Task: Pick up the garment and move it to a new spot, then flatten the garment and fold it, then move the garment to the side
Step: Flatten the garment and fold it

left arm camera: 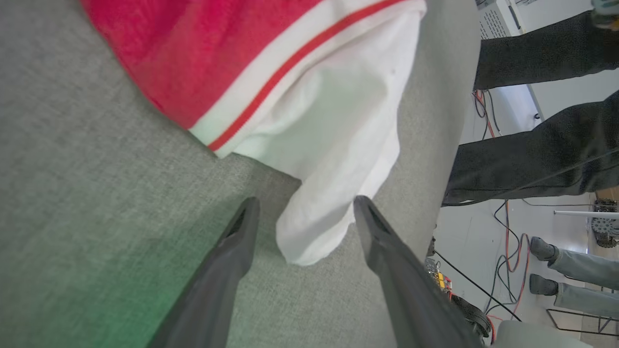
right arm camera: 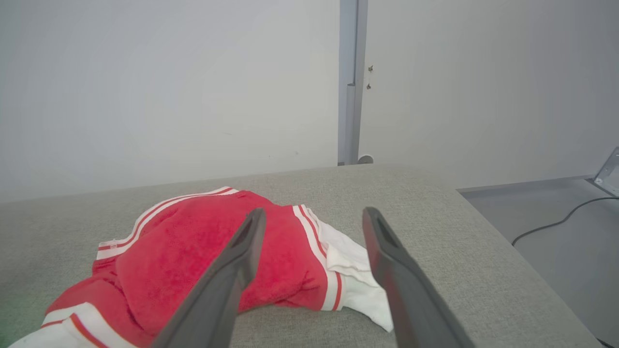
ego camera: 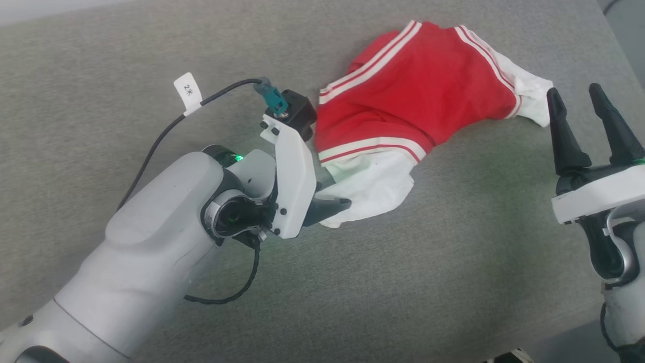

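Note:
The garment (ego camera: 413,96), a red top with white-striped trim, lies crumpled on the grey table (ego camera: 151,50) at the upper middle. White sleeves stick out at its near end and its right end. My left gripper (ego camera: 335,194) is open at the near sleeve. In the left wrist view its fingers stand on either side of the sleeve's tip (left arm camera: 314,232), which lies loose on the cloth-covered table. My right gripper (ego camera: 574,91) is open, just right of the garment's right end and apart from it. In the right wrist view, the right gripper (right arm camera: 314,211) looks over the garment (right arm camera: 193,251).
The table's right edge (right arm camera: 508,241) drops to a grey floor with a cable. In the left wrist view, past the table edge, a person's dark-trousered legs (left arm camera: 532,145), another person's feet (left arm camera: 541,249) and floor cables show. A black cable with a white tag (ego camera: 187,91) loops over my left arm.

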Controlling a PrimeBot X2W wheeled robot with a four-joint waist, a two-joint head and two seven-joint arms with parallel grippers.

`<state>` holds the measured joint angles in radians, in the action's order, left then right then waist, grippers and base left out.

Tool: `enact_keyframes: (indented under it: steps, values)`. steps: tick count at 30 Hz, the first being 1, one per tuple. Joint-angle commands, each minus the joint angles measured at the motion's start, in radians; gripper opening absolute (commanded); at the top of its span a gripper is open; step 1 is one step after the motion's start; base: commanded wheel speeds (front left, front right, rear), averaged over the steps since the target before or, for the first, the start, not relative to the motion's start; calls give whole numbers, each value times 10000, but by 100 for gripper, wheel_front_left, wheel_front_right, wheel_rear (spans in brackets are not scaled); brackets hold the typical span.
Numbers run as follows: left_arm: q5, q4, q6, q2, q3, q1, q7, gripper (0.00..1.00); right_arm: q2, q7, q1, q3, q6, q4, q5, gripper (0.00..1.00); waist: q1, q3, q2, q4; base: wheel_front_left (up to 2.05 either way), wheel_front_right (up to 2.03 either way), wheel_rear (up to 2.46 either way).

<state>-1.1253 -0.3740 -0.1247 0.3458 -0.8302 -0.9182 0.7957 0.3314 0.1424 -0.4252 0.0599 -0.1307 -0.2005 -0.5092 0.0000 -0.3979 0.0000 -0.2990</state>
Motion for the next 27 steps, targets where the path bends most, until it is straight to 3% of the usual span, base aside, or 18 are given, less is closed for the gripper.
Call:
enact_keyframes:
  steps: [1, 3, 4, 5, 6, 11, 24, 27]
  values:
    - [34, -120, -42, -2, -16, -92, -100, 100, -52, 88, -105, 41, -1, -35, -13, 100, 0, -81, 0, -113, 0, 0, 0]
    - [-71, -378, -55, -78, -131, -66, -86, 100, -57, 141, -128, 77, -1, -112, -30, 100, 0, -101, 0, -161, 0, 0, 0]
    - [-108, -467, -47, -77, -220, -56, -47, 68, -51, 155, -138, 78, -1, -144, -30, 100, 0, -100, 0, -166, 0, 0, 0]
    - [-184, -536, -52, -74, -244, -48, -56, 20, -47, 175, -149, 72, -1, -164, -32, 100, 0, -95, 0, -162, 0, 0, 0]
    - [-274, -591, -56, -61, -247, -39, -60, 0, -30, 190, -147, 56, -1, -178, -29, 100, 0, -76, 0, -143, 0, 0, 0]
    - [-540, -377, -64, 455, -93, -371, -282, 0, 83, 160, 12, -79, -1, -225, 32, 100, 0, 155, 0, 181, 0, 0, 0]
    - [-515, 111, -12, 3757, 704, -231, -414, 0, 271, -342, 354, -182, -1, 102, 116, 100, 0, 818, 0, 1223, 0, 0, 0]
    - [-512, -66, 76, 4117, 782, 82, -620, 0, 319, -460, 402, -213, -1, 213, 133, 100, 0, 791, 0, 1315, 0, 0, 0]
